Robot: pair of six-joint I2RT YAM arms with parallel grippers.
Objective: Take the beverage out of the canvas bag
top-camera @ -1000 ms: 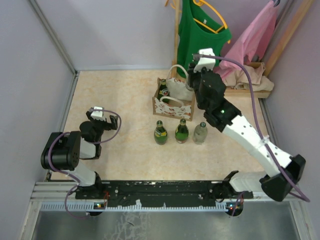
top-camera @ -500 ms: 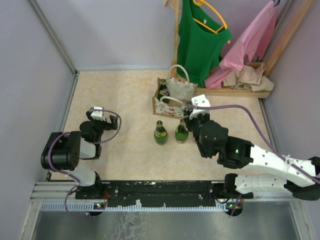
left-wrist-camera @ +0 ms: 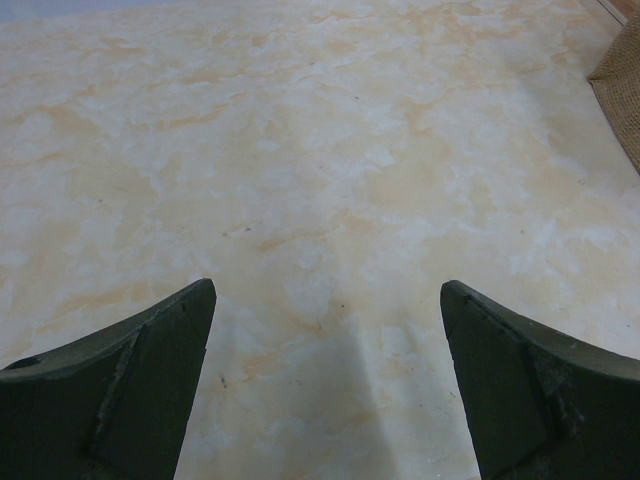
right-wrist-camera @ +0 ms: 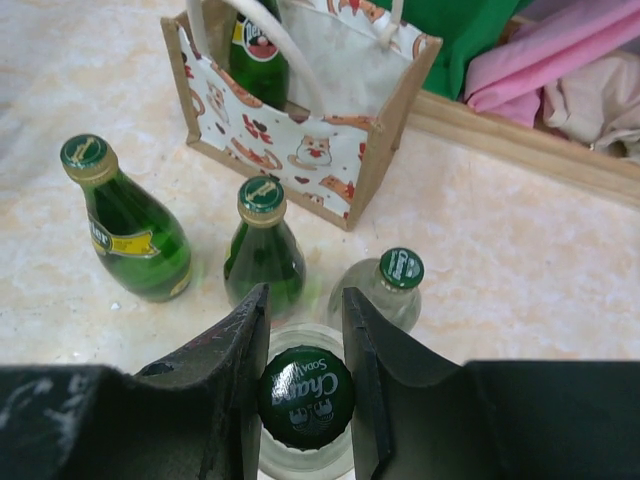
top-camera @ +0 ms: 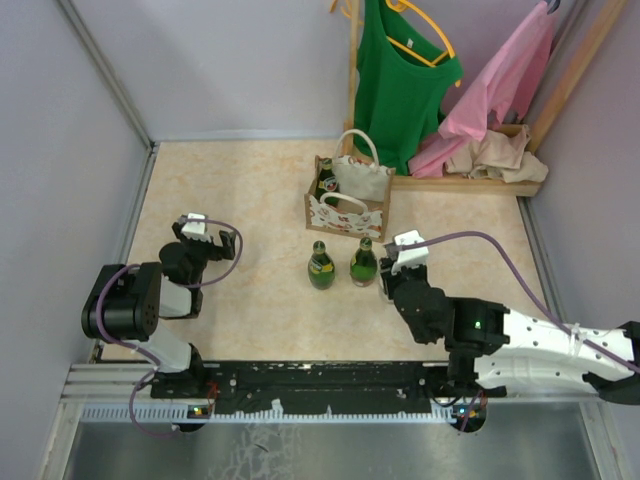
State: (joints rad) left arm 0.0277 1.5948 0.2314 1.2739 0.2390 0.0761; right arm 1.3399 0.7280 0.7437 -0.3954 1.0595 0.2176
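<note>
The canvas bag [top-camera: 346, 196] stands at the back middle, and the right wrist view shows its patterned front [right-wrist-camera: 300, 135]. A green bottle [right-wrist-camera: 257, 45] stands inside it [top-camera: 326, 178]. My right gripper [right-wrist-camera: 305, 300] is shut on the neck of a clear bottle with a green cap [right-wrist-camera: 305, 397], just in front of the row of bottles. In the top view the right gripper [top-camera: 392, 276] hides that bottle. My left gripper [top-camera: 205, 240] is open and empty over bare table at the left, and in the left wrist view [left-wrist-camera: 328, 300] nothing is between its fingers.
Two green bottles [top-camera: 320, 265] [top-camera: 363, 262] stand in front of the bag. A clear bottle [right-wrist-camera: 392, 288] stands to their right. A wooden clothes rack base [top-camera: 470, 182] with green and pink clothes lies at the back right. Walls close both sides.
My right arm has come back from over the bag to the near side of the bottle row, holding the clear bottle. The left arm has not moved.
</note>
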